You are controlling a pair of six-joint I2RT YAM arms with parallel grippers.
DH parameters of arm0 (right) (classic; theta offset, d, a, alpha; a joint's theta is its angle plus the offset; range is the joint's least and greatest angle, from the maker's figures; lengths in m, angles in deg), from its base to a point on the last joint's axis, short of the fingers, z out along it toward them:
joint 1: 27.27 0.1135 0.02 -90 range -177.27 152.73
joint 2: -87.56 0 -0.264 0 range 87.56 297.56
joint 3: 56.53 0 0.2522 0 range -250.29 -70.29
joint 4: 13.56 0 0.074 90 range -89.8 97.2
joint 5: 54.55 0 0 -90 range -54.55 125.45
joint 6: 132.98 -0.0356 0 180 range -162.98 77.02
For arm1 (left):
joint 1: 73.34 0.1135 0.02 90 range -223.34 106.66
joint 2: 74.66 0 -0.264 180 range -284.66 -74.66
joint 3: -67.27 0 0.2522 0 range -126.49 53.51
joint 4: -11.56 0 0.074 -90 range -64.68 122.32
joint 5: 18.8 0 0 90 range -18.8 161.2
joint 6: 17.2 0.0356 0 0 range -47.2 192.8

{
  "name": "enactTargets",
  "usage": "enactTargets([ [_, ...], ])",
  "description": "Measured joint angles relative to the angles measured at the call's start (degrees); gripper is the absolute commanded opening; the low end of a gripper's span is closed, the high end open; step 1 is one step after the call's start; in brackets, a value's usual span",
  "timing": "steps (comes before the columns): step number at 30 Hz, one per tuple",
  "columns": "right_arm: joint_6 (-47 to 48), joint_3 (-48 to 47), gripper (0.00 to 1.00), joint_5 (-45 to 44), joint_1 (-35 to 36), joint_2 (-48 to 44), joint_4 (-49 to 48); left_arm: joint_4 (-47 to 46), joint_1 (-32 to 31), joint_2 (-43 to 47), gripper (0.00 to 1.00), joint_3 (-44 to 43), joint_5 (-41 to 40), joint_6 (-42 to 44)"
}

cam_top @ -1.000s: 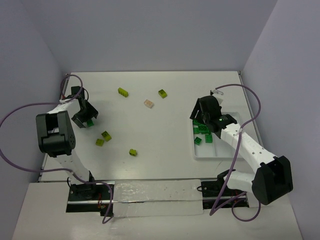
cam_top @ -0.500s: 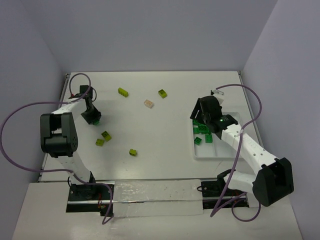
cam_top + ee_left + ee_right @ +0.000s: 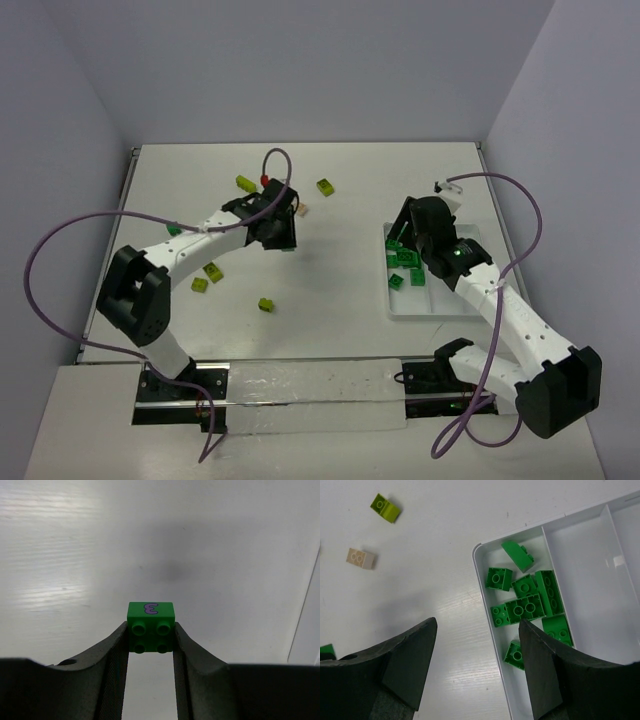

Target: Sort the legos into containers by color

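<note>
My left gripper [image 3: 151,645] is shut on a dark green lego [image 3: 151,627] with a purple mark, held a little above the bare tabletop. In the top view that gripper [image 3: 281,235] hangs near the table's middle. The white tray [image 3: 425,314] lies at the right, and several dark green legos [image 3: 522,605] fill its left container. The container beside it [image 3: 580,575] has no bricks in the part that shows. My right gripper [image 3: 477,625] is open over the tray's left rim [image 3: 481,575], with nothing between its fingers. A yellow-green lego [image 3: 385,508] and a peach lego [image 3: 361,558] lie on the table.
Loose yellow-green legos lie at the back [image 3: 245,183] [image 3: 326,187] and at the front left [image 3: 213,271] [image 3: 199,285] [image 3: 266,304]. A small dark green one [image 3: 173,230] sits beside the left arm. Grey walls enclose the table on three sides.
My left gripper shut on the dark green lego at the far left and carried it rightward to the table's middle. The right gripper stayed open over the tray, shifting only slightly.
</note>
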Motion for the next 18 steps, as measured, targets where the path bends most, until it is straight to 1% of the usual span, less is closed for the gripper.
enactTargets([
  [6, -0.03, 0.0, 0.74, -1.16, 0.0, -0.83, 1.61, -2.08, -7.4, -8.18, 0.11, -0.72, 0.49, -2.13],
  [9, -0.03, 0.0, 0.74, -1.3, 0.0, -1.37, 2.17, -2.86, -9.51, -12.37, 0.18, -1.39, 0.72, -2.68],
  [12, -0.03, 0.0, 0.74, -1.37, 0.0, -1.89, 2.76, -3.61, -10.7, -15.54, 0.42, -2.02, 1.26, -3.36],
  [13, -0.03, 0.02, 0.74, -1.37, 0.0, -2.0, 2.96, -3.7, -10.83, -15.97, 0.56, -2.46, 1.44, -3.55],
  [16, -0.01, 0.04, 0.74, -1.37, 0.02, -2.08, 3.35, -4.56, -11.11, -16.32, 0.84, -3.58, 1.78, -3.64],
  [17, 0.01, 0.04, 0.74, -1.36, 0.07, -2.08, 3.44, -4.66, -11.16, -16.34, 0.91, -3.79, 1.84, -3.82],
  [18, 0.02, 0.05, 0.74, -1.34, 0.2, -2.07, 3.48, -4.66, -11.19, -16.34, 0.95, -3.97, 1.86, -3.85],
])
